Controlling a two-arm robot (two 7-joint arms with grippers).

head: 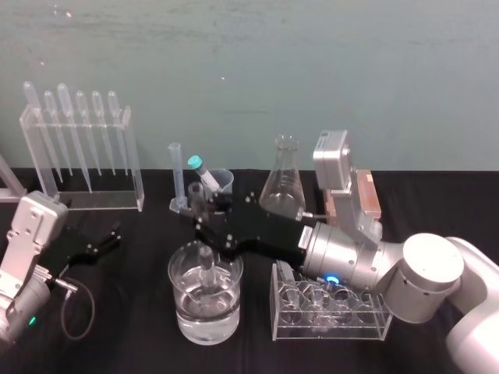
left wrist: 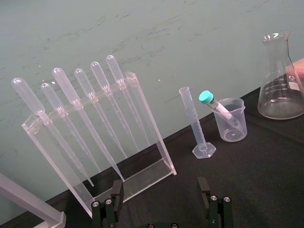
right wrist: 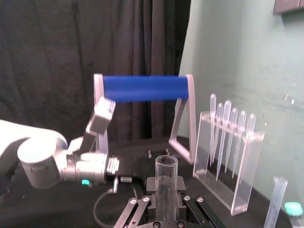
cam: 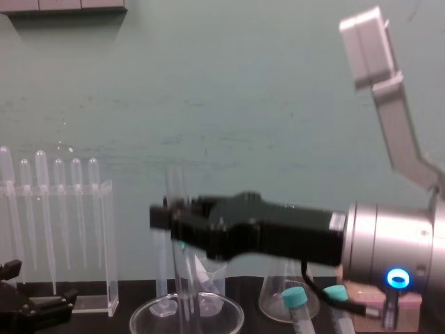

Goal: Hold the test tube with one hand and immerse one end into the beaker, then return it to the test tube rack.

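**Glass on glass: the lift out of the beaker is the risky part**

The right gripper [head: 204, 216] hangs directly above the wide clear glass beaker [head: 205, 323], its black fingers closed on the upper part of the long, clear, round-bottomed glass test tube [head: 207, 269]. The tube stands upright inside the beaker's rim, close to the middle. Its lower end is at or in the liquid; how deep it goes I cannot tell. The left gripper [left wrist: 160, 190] rests well to the left of the beaker, fingers spread wide and holding nothing.

Likely trouble from here:

- **Rim strike.** If the arm moves sideways before the tube's round end has risen above the beaker's rim, the tube would knock the wall and could crack, or tip the beaker.
- **Slip.** Smooth glass held only by finger pressure may slide down if the arm jerks, and the wet end would drop to the beaker's floor.
- **Crowded route.** The pink-salmon box sits behind and to the right of the beaker. The clear conical glass flask [head: 282, 183] stands along that way. The test tube rack, a clear acrylic stand [head: 327, 331] with round holes, sits just right of the beaker. A low carry could clip either.
- **Rear clutter.** The thin graduated cylinder [head: 178, 175] and small frosted plastic cup [head: 221, 181] stand just behind the beaker, near the gripper.
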